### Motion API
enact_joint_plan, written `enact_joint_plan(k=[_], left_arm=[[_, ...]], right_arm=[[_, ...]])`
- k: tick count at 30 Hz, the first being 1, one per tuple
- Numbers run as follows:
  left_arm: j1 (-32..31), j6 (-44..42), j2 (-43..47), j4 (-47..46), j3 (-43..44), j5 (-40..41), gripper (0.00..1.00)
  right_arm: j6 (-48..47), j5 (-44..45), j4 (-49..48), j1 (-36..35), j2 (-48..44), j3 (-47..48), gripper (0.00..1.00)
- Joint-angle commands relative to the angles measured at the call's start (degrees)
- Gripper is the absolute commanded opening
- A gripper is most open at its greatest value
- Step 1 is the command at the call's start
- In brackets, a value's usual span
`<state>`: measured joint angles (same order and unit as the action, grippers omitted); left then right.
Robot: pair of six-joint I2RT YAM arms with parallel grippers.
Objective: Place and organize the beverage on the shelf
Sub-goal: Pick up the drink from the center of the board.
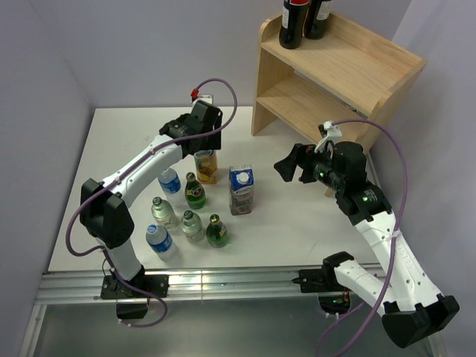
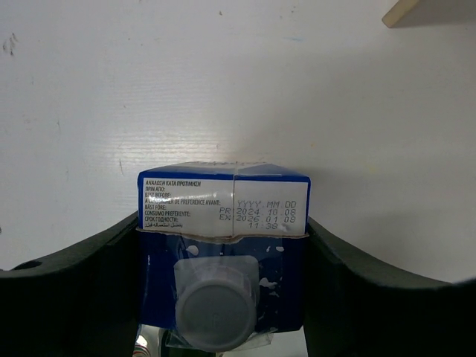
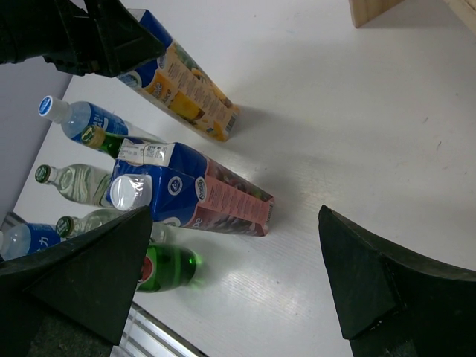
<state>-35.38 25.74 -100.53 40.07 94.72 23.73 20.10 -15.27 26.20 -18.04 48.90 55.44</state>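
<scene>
Nearest me, on the left half of the desk (image 1: pixel 297 223), six bottles stand upright in a loose cluster: two water bottles (image 1: pixel 158 239), two clear glass bottles (image 1: pixel 192 224) and two green glass bottles (image 1: pixel 216 230). Just right of the cluster the red-sided juice carton (image 1: pixel 241 190) stands upright with its blue top up, free of both claws.

A little farther back, the orange juice carton (image 1: pixel 206 165) stands on the desk directly under my left claw (image 1: pixel 206 137). From the left wrist camera I look down at a slant on its blue top and grey cap. The two fingers (image 2: pixel 74 290) sit against its opposite sides, so I read that claw as clenched on the carton, which rests on the desk.

My right claw (image 1: pixel 291 167) hangs over the right half of the desk, jaws spread wide and holding nothing. It is near the shelf's foot and well apart from the red-sided carton.

At the far right stands the shelf (image 1: pixel 349 67). Two dark cola bottles (image 1: pixel 292 22) are on the left end of its top tier, side by side.
</scene>
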Motion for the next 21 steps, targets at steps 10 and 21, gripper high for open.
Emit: enact_joint_plan(k=[10, 21], left_arm=[[0.0, -2.6, 4.5, -8.6, 4.4, -3.9, 0.36], [0.0, -9.5, 5.0, -5.0, 21.0, -3.6, 0.16]], right_arm=[[-0.5, -1.4, -5.6, -0.5, -0.6, 0.5, 1.00], [-1.0, -4.0, -10.8, -0.5, 1.7, 1.3, 1.00]])
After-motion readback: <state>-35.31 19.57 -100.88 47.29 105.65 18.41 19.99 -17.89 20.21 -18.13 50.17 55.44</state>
